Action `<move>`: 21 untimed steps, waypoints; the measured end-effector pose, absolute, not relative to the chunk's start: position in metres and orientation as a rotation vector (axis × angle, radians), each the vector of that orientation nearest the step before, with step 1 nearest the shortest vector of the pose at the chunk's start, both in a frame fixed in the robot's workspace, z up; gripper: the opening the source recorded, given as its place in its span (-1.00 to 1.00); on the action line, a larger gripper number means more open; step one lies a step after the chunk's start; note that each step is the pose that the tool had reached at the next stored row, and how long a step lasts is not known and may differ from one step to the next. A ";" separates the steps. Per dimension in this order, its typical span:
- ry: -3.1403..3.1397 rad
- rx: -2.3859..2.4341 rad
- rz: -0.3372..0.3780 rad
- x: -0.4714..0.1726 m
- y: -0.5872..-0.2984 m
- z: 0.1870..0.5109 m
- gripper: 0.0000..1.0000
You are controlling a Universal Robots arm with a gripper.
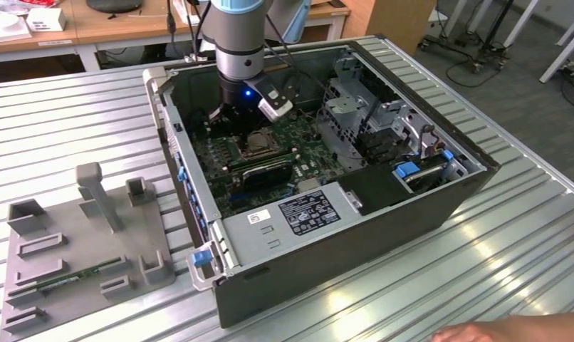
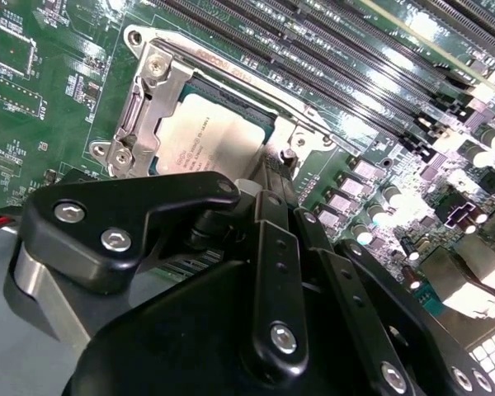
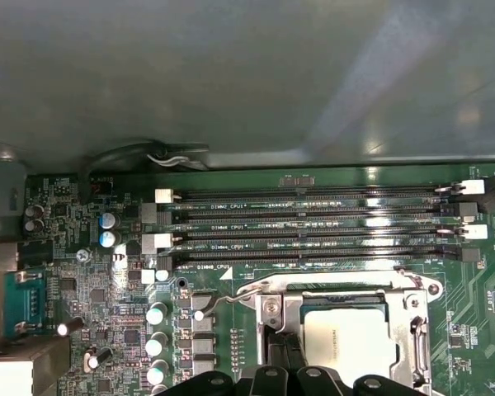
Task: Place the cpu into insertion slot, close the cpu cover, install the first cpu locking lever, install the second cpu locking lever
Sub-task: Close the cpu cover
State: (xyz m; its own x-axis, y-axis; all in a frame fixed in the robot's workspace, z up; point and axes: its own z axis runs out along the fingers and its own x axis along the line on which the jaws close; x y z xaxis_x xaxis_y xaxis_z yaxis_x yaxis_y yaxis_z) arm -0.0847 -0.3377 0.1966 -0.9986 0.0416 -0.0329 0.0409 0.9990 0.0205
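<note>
The end effector point(image 1: 235, 121) is seen in the exterior view lowered into an open computer case point(image 1: 363, 235), which lies on its side on a ribbed metal surface point(image 1: 78, 121). It is poised just above the insertion slot point(image 1: 258, 144) on the green board.

In both wrist views the cpu point(image 3: 346, 334) point(image 2: 210, 136) is seated flat in that slot, with its dull metal top turned upward out of the case. Being square, it has no marked long axis. In the first wrist view its edges run parallel to the long black memory slots point(image 3: 313, 223) just beside it.

The cpu cover point(image 3: 272, 309) point(image 2: 153, 91) is laid down over the chip, whose top shows through the cut-out centre. A thin wire locking lever point(image 3: 338, 283) is stretched along the cover edge nearest the memory slots, its length parallel to them.

The fingers point(image 3: 274, 351) of the end effector point(image 3: 285, 334) point(image 2: 276, 169) appear pressed together with nothing pinched, their tips at the cover's edge beside the chip.

On the exterior view's left, a grey fixture point(image 1: 87, 242) rests on the surface, and a hand point(image 1: 515, 331) is seen at the lower edge.
</note>
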 end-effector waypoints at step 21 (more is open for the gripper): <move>3.107 0.064 0.032 -0.085 -0.338 0.200 -0.79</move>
State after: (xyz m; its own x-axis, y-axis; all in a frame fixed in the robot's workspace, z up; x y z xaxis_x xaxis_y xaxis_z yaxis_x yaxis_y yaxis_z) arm -0.0846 -0.3375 0.1996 -0.9986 0.0416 -0.0332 0.0409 0.9989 0.0211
